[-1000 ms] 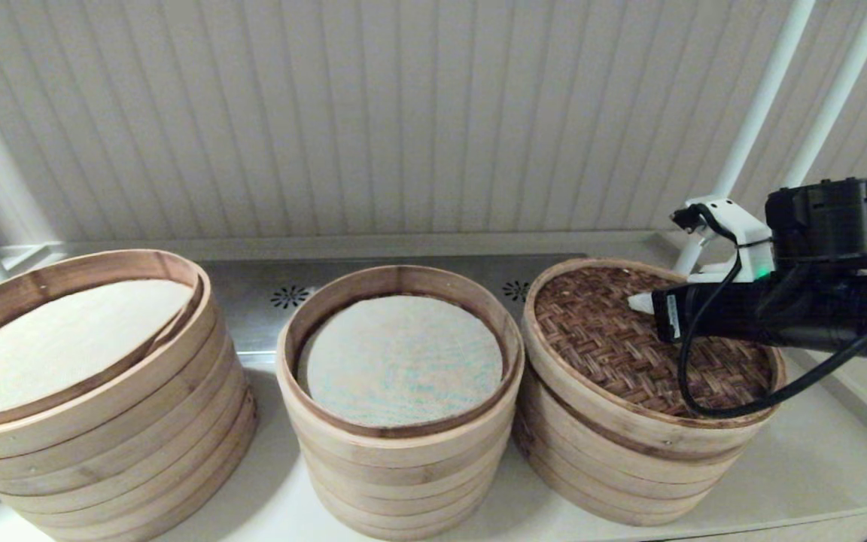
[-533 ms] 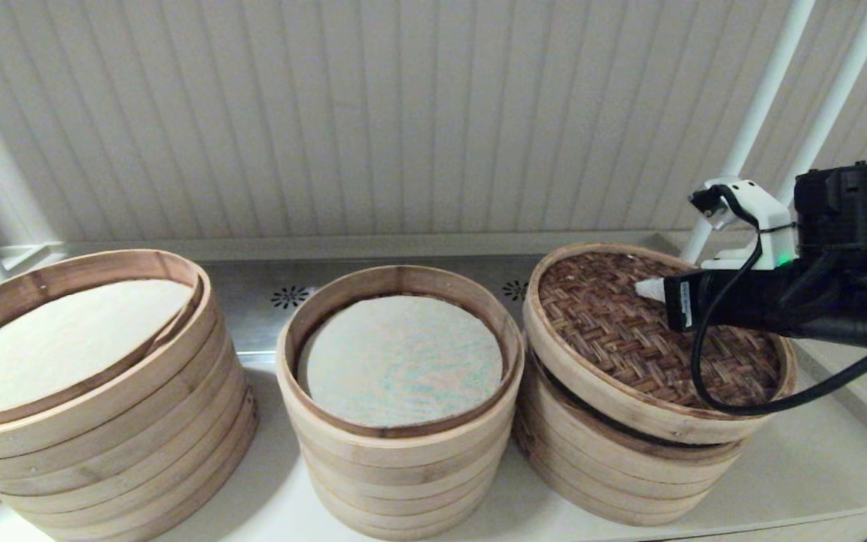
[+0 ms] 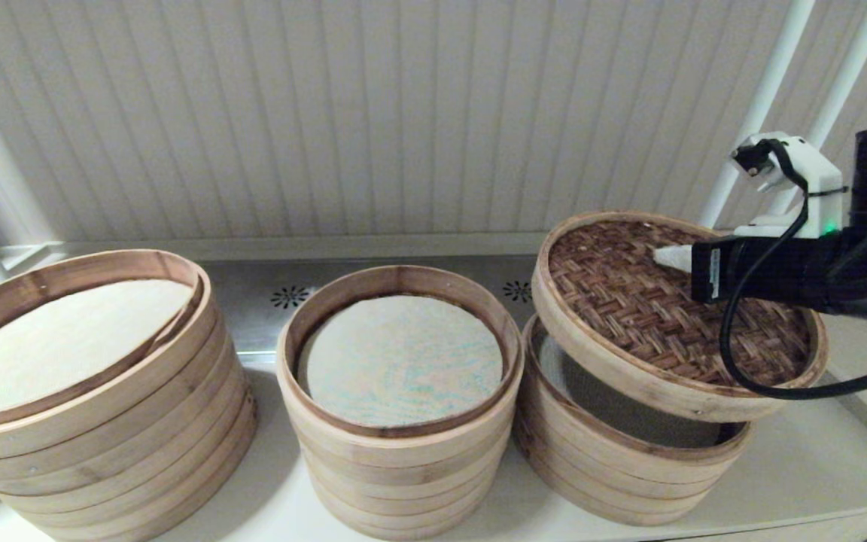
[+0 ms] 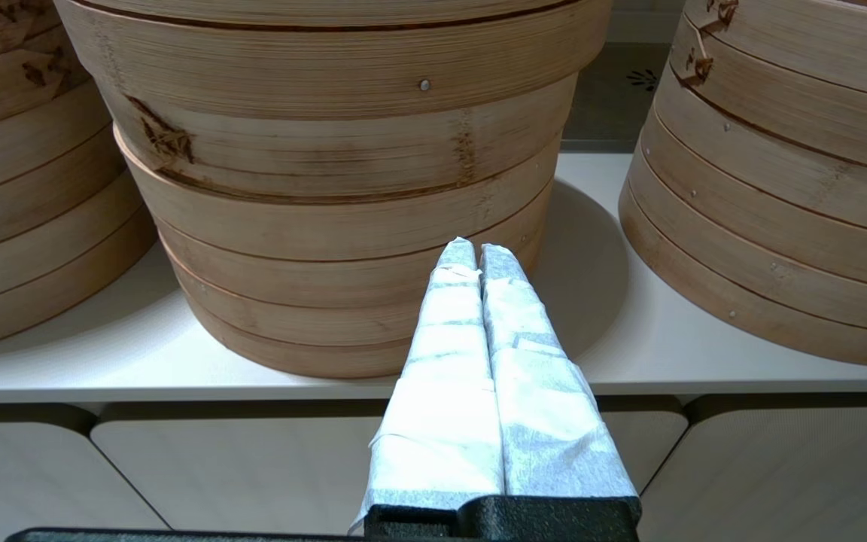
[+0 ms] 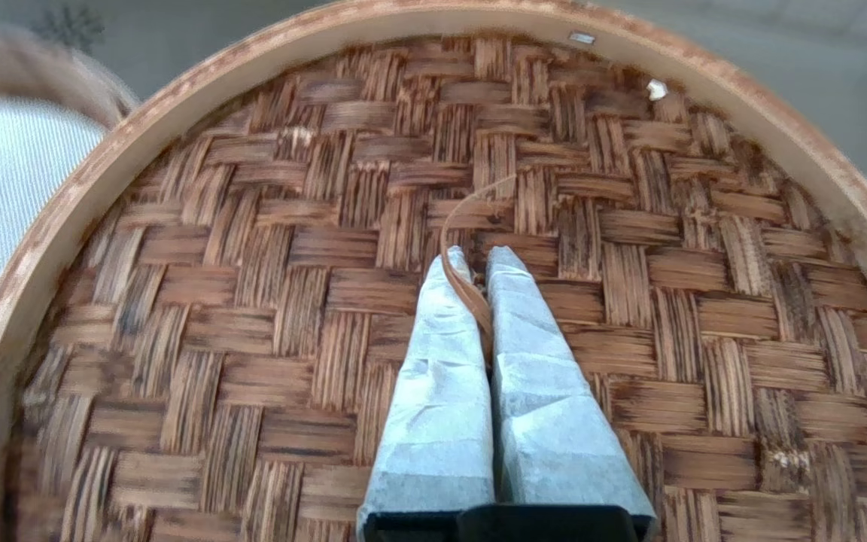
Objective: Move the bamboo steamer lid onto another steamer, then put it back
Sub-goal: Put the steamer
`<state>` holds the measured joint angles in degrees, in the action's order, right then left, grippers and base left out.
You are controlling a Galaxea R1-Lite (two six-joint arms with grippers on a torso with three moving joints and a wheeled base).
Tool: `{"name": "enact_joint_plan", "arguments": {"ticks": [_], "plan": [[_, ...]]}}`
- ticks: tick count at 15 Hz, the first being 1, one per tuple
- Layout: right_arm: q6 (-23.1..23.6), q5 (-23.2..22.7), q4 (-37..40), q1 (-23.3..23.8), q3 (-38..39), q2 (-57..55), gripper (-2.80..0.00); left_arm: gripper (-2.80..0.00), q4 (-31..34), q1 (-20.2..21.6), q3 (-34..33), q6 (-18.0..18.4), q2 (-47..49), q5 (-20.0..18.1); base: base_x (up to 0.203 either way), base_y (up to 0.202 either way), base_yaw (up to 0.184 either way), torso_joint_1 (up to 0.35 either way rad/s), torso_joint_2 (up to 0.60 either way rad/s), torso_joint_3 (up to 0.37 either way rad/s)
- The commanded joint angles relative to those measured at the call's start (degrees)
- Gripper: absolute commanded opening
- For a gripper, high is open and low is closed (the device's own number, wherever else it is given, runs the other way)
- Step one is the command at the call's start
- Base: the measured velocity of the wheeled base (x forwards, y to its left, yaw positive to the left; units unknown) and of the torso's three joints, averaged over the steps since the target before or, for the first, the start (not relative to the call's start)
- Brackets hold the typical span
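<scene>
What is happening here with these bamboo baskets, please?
The right claw is shut on a thin bamboo loop on top of the bamboo steamer lid and holds the lid in the air, tilted, above the low steamer on the robot's right. That steamer is now open, and its pale liner shows. The middle steamer and the wide steamer on the left stand uncovered. The left claw is shut, holds nothing, and waits low in front of the counter.

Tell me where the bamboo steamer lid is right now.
In the head view the bamboo steamer lid hangs tilted at the right, just above the low steamer stack, held by the right gripper pinching its thin loop handle.
</scene>
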<state>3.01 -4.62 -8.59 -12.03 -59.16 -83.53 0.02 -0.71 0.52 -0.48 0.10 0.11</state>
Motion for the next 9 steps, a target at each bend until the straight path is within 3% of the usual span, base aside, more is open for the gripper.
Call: {"name": "enact_joint_plan", "arguments": {"ticks": [1, 5, 9], "plan": [[-0.2, 0.1, 0.4, -0.1, -3.2, 0.6, -2.8, -2.8, 0.0, 0.0, 0.0, 0.0, 0.0, 0.1, 0.0, 0.0, 0.0, 0.0, 0.0, 0.0], [-1.4, 0.1, 10.4, -2.9, -14.4, 0.2, -2.8, -2.8, 0.0, 0.0, 0.0, 0.0, 0.0, 0.0, 0.0, 0.0, 0.0, 0.0, 0.0, 0.0], [-2.5, 0.5, 15.2, -11.0, -20.9, -3.1, -2.8, -2.8, 0.1, 0.0, 0.0, 0.0, 0.0, 0.1, 0.0, 0.0, 0.0, 0.0, 0.0, 0.0]]}}
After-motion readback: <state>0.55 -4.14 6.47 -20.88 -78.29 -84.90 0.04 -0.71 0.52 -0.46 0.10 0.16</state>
